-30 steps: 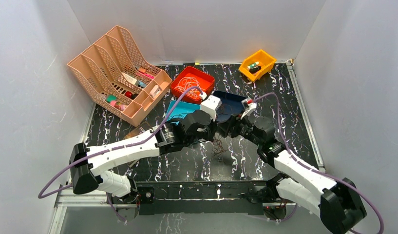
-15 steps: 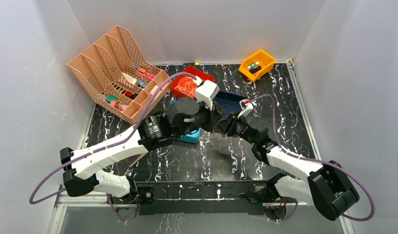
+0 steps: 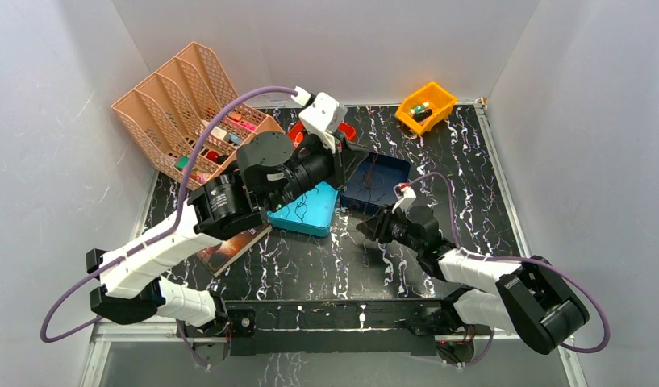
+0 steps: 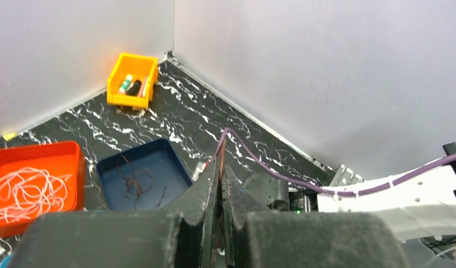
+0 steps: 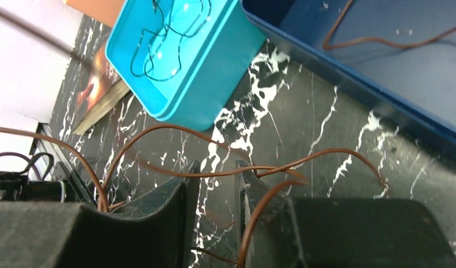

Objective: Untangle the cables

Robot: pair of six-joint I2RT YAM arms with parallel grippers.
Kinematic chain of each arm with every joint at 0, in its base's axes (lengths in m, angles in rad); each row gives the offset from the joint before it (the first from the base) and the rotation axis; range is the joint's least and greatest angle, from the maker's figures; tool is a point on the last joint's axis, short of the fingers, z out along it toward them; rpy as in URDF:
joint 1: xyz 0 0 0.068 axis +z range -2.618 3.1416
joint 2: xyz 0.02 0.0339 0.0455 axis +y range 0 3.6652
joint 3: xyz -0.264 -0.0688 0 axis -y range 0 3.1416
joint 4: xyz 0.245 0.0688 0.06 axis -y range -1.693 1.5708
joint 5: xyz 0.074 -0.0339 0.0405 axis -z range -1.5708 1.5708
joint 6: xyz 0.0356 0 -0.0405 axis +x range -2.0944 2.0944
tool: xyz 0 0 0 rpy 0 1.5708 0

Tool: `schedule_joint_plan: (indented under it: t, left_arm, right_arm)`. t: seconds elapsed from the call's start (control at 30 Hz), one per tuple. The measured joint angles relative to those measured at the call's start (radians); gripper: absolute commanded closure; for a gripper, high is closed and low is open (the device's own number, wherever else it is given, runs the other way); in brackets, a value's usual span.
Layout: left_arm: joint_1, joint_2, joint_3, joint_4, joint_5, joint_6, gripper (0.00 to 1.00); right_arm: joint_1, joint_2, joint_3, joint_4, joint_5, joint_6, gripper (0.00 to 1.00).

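Note:
My left gripper point(image 4: 221, 167) is shut on a thin reddish-brown cable point(image 4: 222, 153) that sticks up between its fingers. It hangs raised over the dark blue tray point(image 3: 389, 160), where more brown cable point(image 4: 133, 181) lies. Low over the table, my right gripper point(image 5: 217, 167) is open with a clear gap between its fingers. Loops of brown cable point(image 5: 175, 131) cross its fingertips and arch over the marble. The white cable point(image 4: 27, 187) is coiled in the red tray point(image 4: 75, 153). The black cable point(image 5: 164, 39) lies in the teal tray point(image 5: 197, 84).
A peach mesh file organiser point(image 3: 193, 121) stands at the back left. A yellow bin point(image 3: 425, 106) with small items sits in the back right corner. A flat brown book point(image 3: 229, 246) lies beside the teal tray point(image 3: 306, 214). Grey walls enclose three sides.
My left arm rose almost straight up, still shut on the brown cable. My right gripper went almost straight down, and its jaws narrowed; the two grippers moved apart.

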Motion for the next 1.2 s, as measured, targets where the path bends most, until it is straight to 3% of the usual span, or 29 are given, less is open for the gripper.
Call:
schedule_joint_plan:
  t: [0.53,0.87,1.1,1.2]
  left_arm:
    - [0.000,0.055,0.219,-0.016,-0.027,0.177,1.00]
    - [0.000,0.064,0.324,-0.002,-0.058,0.281,1.00]
    - [0.000,0.065,0.321,-0.003,-0.080,0.312,1.00]
    - [0.000,0.063,0.296,0.000,-0.086,0.319,1.00]
  right_arm:
    - [0.000,-0.135,-0.202,-0.028,0.010,0.003,0.61]
    - [0.000,-0.246,-0.237,-0.121,0.040,0.001,0.57]
    - [0.000,-0.331,-0.233,-0.208,0.042,-0.011,0.45]
    - [0.000,-0.426,-0.195,-0.325,0.053,-0.047,0.38]
